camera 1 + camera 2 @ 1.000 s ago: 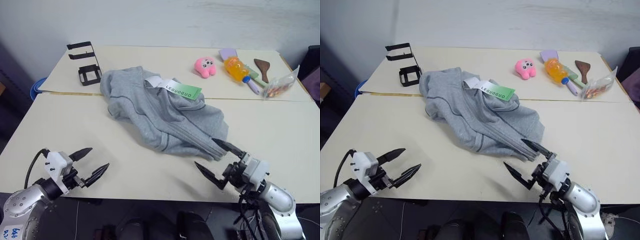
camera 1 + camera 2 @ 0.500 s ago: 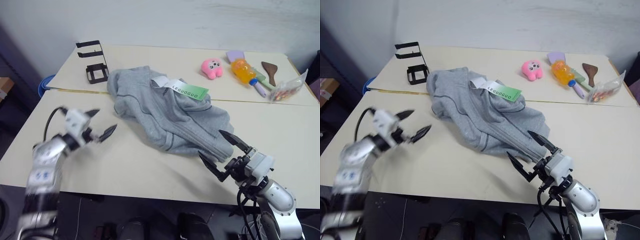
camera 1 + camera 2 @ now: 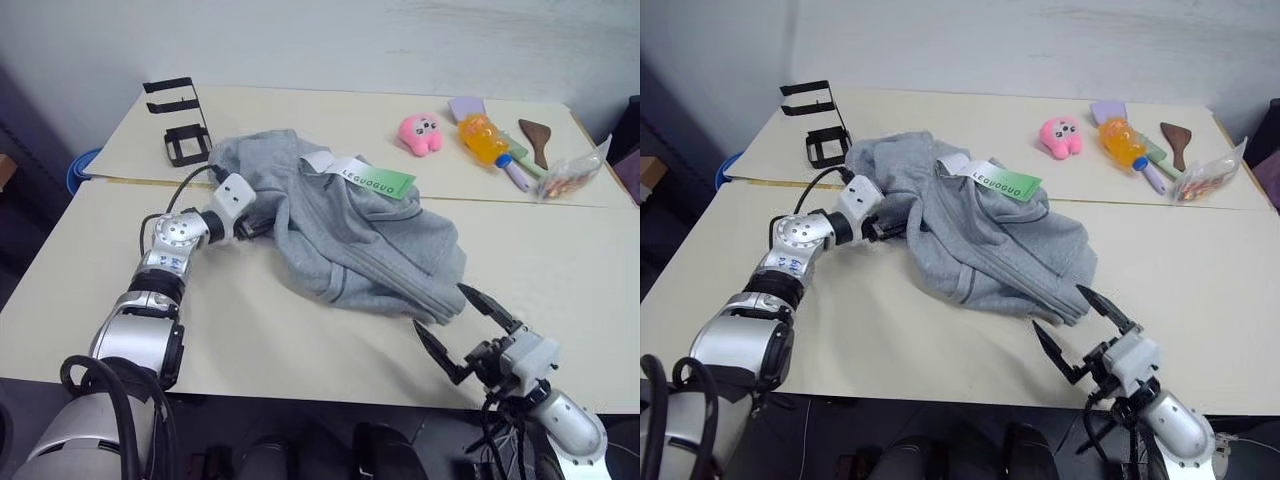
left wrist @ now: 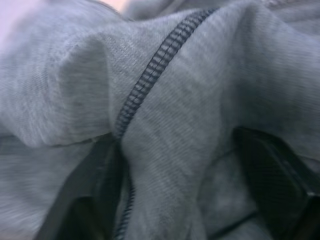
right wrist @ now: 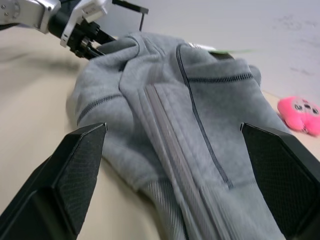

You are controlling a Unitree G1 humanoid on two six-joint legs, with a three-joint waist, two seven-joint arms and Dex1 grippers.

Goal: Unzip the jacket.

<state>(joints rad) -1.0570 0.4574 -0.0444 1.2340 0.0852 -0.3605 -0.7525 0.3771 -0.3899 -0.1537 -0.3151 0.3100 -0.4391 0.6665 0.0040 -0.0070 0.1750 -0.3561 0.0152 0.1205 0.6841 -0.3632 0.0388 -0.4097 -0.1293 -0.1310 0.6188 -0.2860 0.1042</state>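
Observation:
The light grey fleece jacket (image 3: pixel 350 240) lies crumpled across the middle of the table, its white and green hang tag (image 3: pixel 375 180) on top near the far side. My left gripper (image 3: pixel 262 226) is pushed into the jacket's left edge. In the left wrist view its fingers (image 4: pixel 95 195) stand on either side of a raised fold crossed by a dark stitched seam (image 4: pixel 145 85), closing in on the fabric. My right gripper (image 3: pixel 437 305) hovers open at the jacket's near right corner, beside the ribbed hem, with nothing between its fingers.
A black wire stand (image 3: pixel 180 125) sits at the far left. A pink plush (image 3: pixel 421 132), an orange bottle (image 3: pixel 480 140), a wooden spoon (image 3: pixel 538 140) and a snack bag (image 3: pixel 570 172) lie at the far right. Two tables meet in a seam (image 3: pixel 130 182) under the jacket.
My left arm has reached from the table's near left edge forward to the jacket's left side, and its fingers are closing on the fabric. The right gripper drew back slightly, still open.

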